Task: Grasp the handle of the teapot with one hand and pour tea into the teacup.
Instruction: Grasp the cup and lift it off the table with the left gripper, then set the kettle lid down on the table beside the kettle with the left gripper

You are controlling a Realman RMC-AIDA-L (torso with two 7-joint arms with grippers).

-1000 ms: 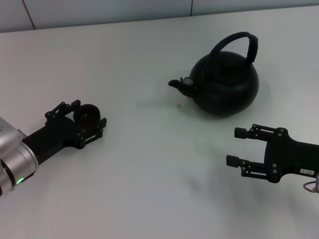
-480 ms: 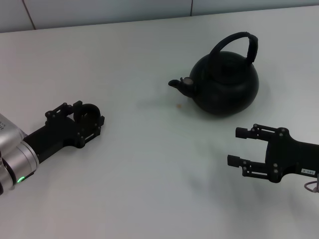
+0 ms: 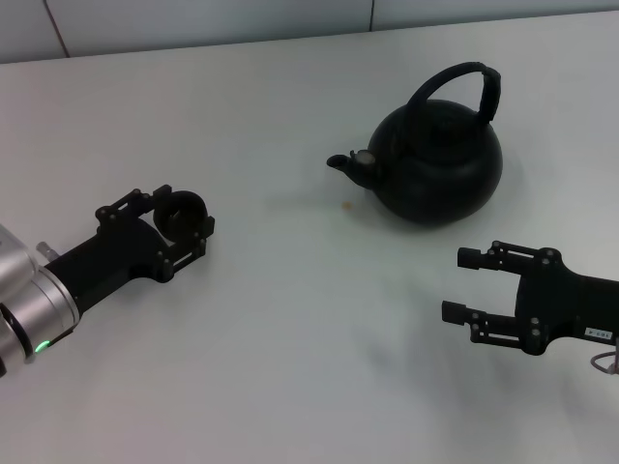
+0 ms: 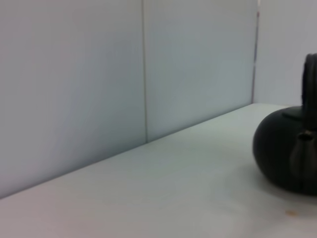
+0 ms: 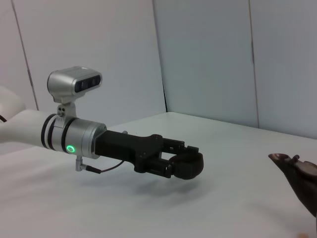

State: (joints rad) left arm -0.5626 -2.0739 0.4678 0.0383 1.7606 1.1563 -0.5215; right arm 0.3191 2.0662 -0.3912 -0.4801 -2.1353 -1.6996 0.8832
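The left end effector [image 3: 181,224] is clamped around the cup [image 3: 182,213], lifted off the surface [image 3: 290,319] at the near left. The pot [image 3: 435,159] sits far right, its spout [image 3: 340,162] pointing left and its handle [image 3: 462,85] arched above. The right end effector [image 3: 462,285] hovers near right with fingers spread wide and nothing between them. Risks: the small round cup could slip or tilt in the grip; the right one might strike the pot's body rather than reach the handle, shoving it.
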